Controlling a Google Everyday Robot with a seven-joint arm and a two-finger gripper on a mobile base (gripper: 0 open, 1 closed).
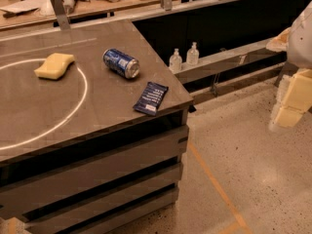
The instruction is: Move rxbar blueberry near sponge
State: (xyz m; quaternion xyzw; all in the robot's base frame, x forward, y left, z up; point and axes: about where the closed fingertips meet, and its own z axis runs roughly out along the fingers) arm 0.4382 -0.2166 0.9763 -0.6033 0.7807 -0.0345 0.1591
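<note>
A soda can (121,63) lies tipped between the sponge (54,65) at left and the rxbar blueberry (151,98) near the right edge of the table (97,126). The gripper (291,100) hangs well right of the bar, off the table; it is open.

No lettering can be read on the rxbar blueberry (151,98) or soda can (121,63); the gripper (291,101) hangs far right.

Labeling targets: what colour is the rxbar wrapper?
Dark navy, white lettering: rxbar blueberry in the camera view. Gripper hangs at frame right, off the table.
</note>
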